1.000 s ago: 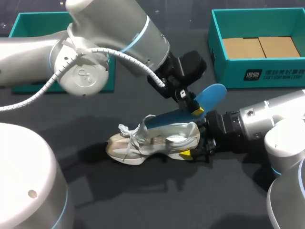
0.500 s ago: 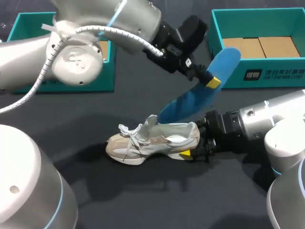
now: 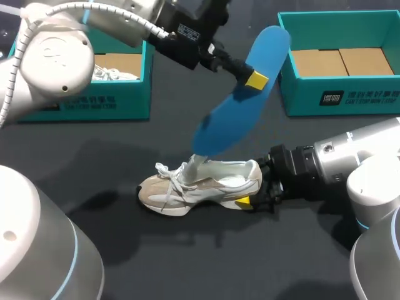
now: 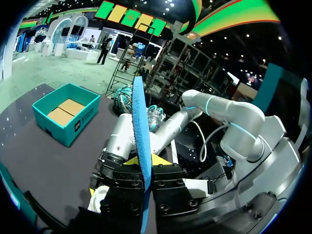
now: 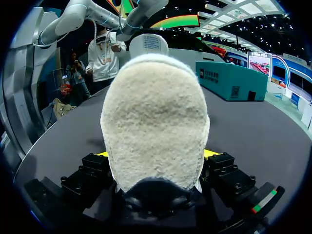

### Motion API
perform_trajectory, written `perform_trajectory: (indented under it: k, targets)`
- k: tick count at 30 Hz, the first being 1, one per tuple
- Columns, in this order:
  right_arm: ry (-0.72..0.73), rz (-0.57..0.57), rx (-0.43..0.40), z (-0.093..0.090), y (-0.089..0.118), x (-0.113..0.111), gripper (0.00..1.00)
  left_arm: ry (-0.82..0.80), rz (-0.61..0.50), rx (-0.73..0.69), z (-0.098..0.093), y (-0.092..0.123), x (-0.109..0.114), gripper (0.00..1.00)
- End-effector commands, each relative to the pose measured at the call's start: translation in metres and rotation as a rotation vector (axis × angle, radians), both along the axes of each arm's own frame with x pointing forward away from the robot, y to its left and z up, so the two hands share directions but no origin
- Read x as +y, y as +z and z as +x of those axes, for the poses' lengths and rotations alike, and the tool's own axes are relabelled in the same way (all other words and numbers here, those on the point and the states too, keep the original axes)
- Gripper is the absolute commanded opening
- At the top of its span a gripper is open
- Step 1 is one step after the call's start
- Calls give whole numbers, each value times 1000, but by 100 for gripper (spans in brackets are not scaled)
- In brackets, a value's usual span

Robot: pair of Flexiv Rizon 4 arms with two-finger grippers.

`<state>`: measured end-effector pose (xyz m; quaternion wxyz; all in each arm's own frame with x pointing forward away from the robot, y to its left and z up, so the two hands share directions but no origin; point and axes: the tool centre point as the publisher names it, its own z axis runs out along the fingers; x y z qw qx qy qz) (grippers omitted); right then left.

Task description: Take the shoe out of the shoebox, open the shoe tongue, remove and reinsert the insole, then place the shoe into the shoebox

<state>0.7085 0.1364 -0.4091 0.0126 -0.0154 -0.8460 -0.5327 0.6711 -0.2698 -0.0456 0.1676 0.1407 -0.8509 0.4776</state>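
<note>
Head view: a dark bench (image 3: pixel 94 144); the left arm enters from the upper left of the frame, the right arm from the right edge.
Left end effector (image 3: pixel 253 78): upper centre of frame, closed on the flat blue foam insole (image 3: pixel 237 100), with one yellow tip on its upper face.
Insole position: in the air and tilted. Its upper end is toward the upper right; its lower end is just above the shoe's tongue. Cannot tell whether they touch.
Cream lace-up sneaker (image 3: pixel 200 184): centre of frame, upright on its sole on the bench, toe pointing left, tongue standing up.
Right end effector (image 3: pixel 250 190): gripping the sneaker at the heel from the right, with a yellow tip on the near side.
Left wrist view: insole (image 4: pixel 139 126) seen edge-on, pinched between the fingers and reaching out ahead of them.
Right wrist view: fuzzy heel of the sneaker (image 5: pixel 153 141) sits between the fingers, with yellow tips against both sides.
Teal cardboard shoebox (image 3: pixel 369 103): upper right of frame, open, brown card on its floor.
Second teal shoebox (image 3: pixel 125 103): upper left of frame, a pale shoe (image 3: pixel 112 75) inside.
</note>
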Motion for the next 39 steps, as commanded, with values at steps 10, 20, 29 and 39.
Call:
perform_trajectory:
  k: [10, 20, 29, 39]
  targets:
    - [-1, -3, 0, -2, -3, 2, 0, 33, -263, -111, -27, 58, 22, 0]
    - [-1, -3, 0, -2, -3, 2, 0, -21, -392, -85, -56, 95, 27, 0]
    - [-1, -3, 0, -2, -3, 2, 0, -21, -392, -85, -56, 95, 27, 0]
    - [-1, -3, 0, -2, -3, 2, 0, -50, -396, -99, -90, 100, 42, 0]
